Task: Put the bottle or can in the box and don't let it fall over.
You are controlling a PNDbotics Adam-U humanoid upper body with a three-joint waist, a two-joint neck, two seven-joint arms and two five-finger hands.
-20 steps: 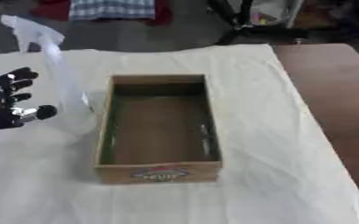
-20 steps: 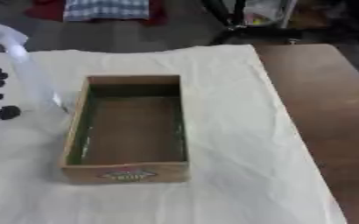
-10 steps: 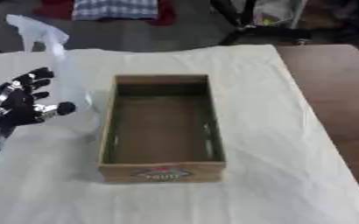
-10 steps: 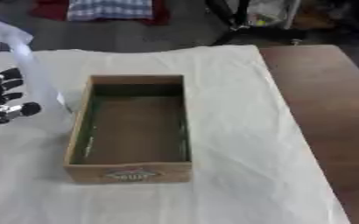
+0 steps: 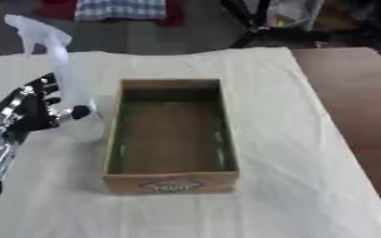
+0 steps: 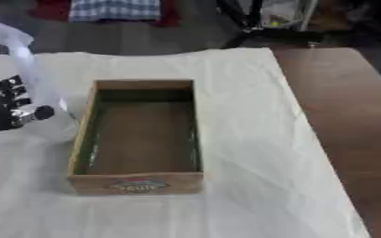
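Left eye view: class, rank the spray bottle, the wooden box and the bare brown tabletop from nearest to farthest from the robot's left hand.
1. Spray bottle, upright, right beside the left hand, on its box side.
2. Wooden box, mid-table, to the hand's right.
3. Bare brown tabletop, past the cloth's right edge.

A wooden box [image 6: 137, 137] sits open-topped at the centre of a counter [image 6: 324, 116] draped in a white cloth [image 6: 251, 139], a printed label on its near wall at 6 o'clock. At 9 o'clock from the box, a clear spray bottle [image 6: 33, 86] stands upright just beside its left wall, the trigger head toward 11 o'clock. The left robot hand [image 6: 8, 109], black with silver joints, reaches in from the left edge, fingers spread at the bottle's side. Bare brown counter shows at 3 o'clock.
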